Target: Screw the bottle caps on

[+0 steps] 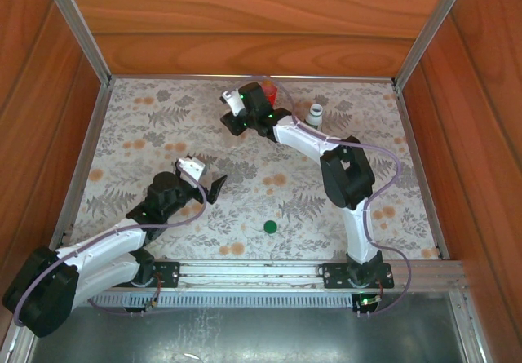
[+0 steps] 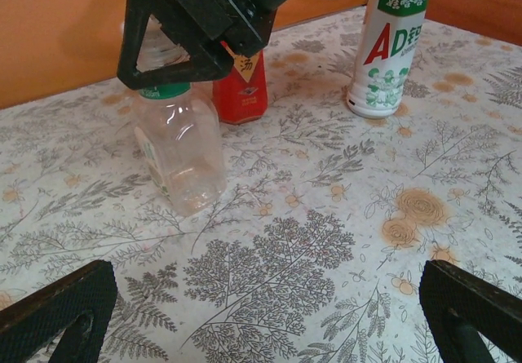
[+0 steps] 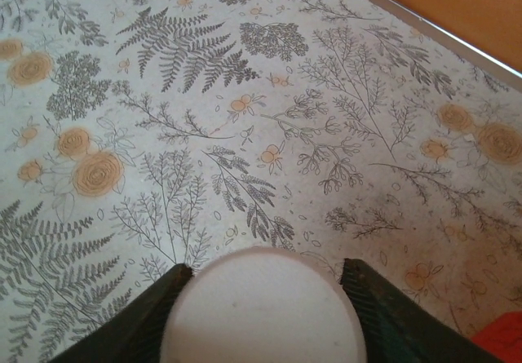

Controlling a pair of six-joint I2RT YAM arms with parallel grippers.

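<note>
Wood-panel walls on three sides. The table has a floral cloth, grey ferns and orange blooms, with a metal rail round the edge. All bottles stand at far centre. Clear bottle is upright, with the red bottle just behind it in the left wrist view. White bottle is upright, off to the right, apart from both. Right gripper is over the clear bottle, fingers either side of its pale cap; clamped or loose, cannot tell. Left gripper is mid-table, jaws wide apart, nothing in them. Green cap lies loose on the cloth near the front.
</note>
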